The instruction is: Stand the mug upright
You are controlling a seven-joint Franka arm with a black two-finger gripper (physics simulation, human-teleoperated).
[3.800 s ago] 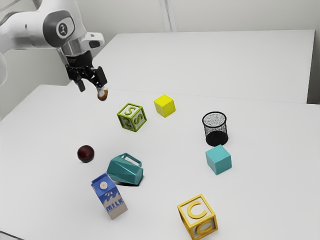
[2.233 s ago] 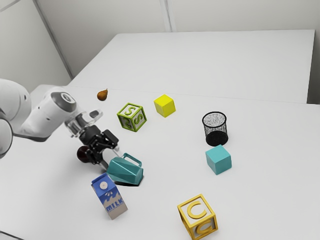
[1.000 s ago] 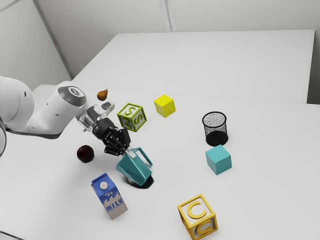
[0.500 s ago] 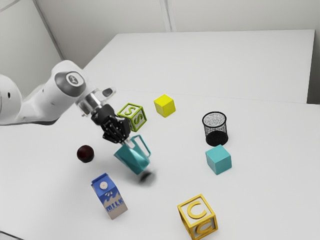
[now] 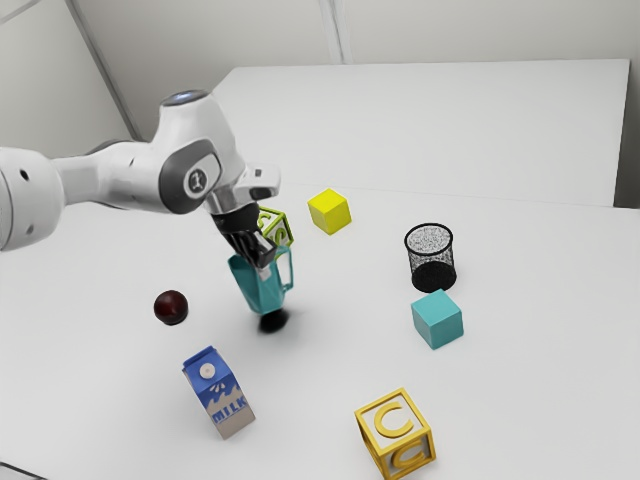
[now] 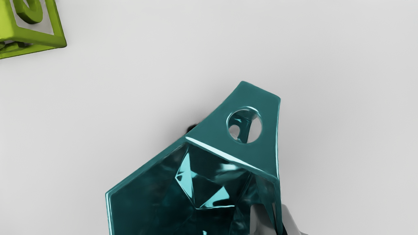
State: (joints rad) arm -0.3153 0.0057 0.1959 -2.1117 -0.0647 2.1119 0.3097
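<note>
Fingers (image 5: 264,270) closed tight on the teal mug (image 5: 261,293), apparently above the white table (image 5: 540,390), pale wall (image 5: 480,32) behind.

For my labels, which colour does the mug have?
Teal; the mug shows best in the wrist view.

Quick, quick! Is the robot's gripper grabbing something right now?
The gripper is closed on the wall of the mug, one jaw inside, one outside.

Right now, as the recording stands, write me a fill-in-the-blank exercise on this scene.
One finger of the gripper is inside the teal mug; the other is ____ it.
The blue milk carton's printed word is ____.
The yellow-framed block shows the letter ____.
The mug's handle points toward the exterior view's ____.

outside; MILK; C; right
</note>
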